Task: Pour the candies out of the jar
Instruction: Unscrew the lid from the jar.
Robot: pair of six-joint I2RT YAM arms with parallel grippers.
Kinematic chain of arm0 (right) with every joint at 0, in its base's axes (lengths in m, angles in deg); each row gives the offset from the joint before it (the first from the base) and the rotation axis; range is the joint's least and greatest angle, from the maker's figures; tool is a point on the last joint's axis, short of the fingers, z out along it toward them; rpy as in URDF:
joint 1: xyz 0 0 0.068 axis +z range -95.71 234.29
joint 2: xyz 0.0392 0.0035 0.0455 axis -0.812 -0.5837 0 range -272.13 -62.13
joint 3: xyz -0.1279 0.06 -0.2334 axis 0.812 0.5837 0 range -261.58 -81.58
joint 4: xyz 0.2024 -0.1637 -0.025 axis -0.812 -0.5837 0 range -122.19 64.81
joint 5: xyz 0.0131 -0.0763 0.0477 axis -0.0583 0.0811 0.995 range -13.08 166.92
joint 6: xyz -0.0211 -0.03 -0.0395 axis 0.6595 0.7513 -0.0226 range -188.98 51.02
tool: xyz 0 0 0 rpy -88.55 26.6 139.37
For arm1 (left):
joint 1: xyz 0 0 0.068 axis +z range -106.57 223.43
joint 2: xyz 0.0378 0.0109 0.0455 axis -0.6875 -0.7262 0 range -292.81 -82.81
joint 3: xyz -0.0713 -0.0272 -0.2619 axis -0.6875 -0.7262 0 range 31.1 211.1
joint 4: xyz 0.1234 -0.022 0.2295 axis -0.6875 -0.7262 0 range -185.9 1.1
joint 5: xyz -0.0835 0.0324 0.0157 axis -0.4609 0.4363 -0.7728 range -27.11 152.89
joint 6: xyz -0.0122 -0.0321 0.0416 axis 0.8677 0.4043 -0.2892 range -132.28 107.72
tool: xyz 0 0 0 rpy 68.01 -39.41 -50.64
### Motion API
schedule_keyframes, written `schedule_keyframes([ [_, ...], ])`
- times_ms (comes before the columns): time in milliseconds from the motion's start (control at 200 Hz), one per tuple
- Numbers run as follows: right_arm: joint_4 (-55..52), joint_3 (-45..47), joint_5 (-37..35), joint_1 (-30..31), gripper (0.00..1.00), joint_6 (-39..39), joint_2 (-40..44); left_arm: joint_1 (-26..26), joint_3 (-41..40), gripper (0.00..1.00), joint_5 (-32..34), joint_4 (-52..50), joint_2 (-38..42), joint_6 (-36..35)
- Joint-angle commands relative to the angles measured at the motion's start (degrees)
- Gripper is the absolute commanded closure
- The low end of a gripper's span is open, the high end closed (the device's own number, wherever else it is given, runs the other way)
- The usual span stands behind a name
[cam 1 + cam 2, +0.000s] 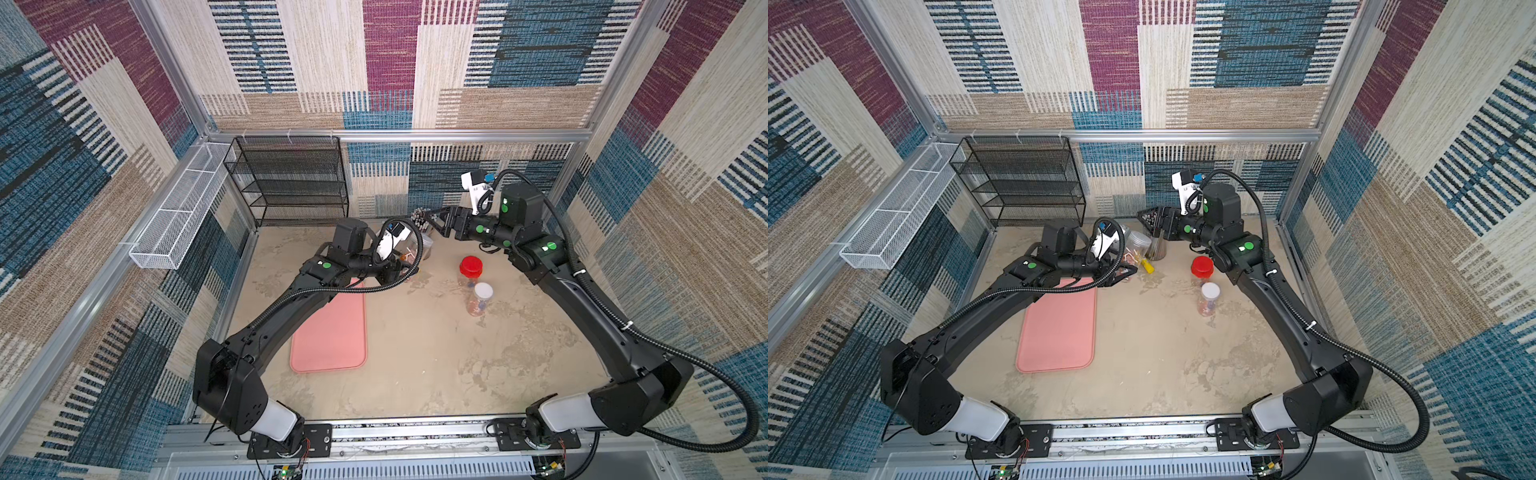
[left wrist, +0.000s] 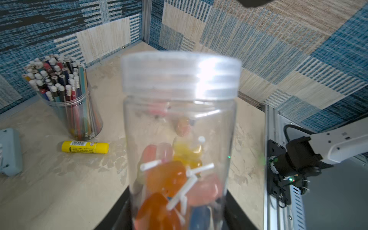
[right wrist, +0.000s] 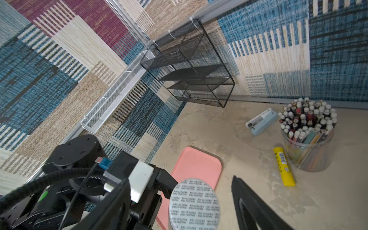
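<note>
Mottled beige table (image 1: 415, 353) carries a smooth pink tray (image 1: 328, 328) with rounded corners. Just beyond the tray's far right corner, the left end effector (image 2: 178, 196) clamps a clear plastic jar (image 2: 179, 111), closed with a translucent screw lid, holding flat orange, pink and blue candies (image 2: 167, 177) on white sticks. Farther right of the tray, the right end effector (image 1: 434, 220) hovers with fingers spread, empty.

Bright, even light; the jar (image 2: 180, 83) looks blurred.
</note>
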Motion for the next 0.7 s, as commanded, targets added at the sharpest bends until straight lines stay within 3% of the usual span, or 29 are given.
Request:
schedule_keyframes([
  [0,1.45,1.59,-3.67,1.40,0.21,-2.65,-0.90,-0.60,-0.45,1.00,5.49,2.30,0.45,-2.35],
  [471,2.11,4.67,-7.72,5.04,0.30,-4.56,-3.57,-1.86,-0.99,1.00,7.80,2.18,0.74,-3.59],
  [696,3.88,5.36,-7.37,5.22,0.47,-6.07,-3.29,-2.10,-1.03,1.00,8.42,2.01,0.97,-3.88],
])
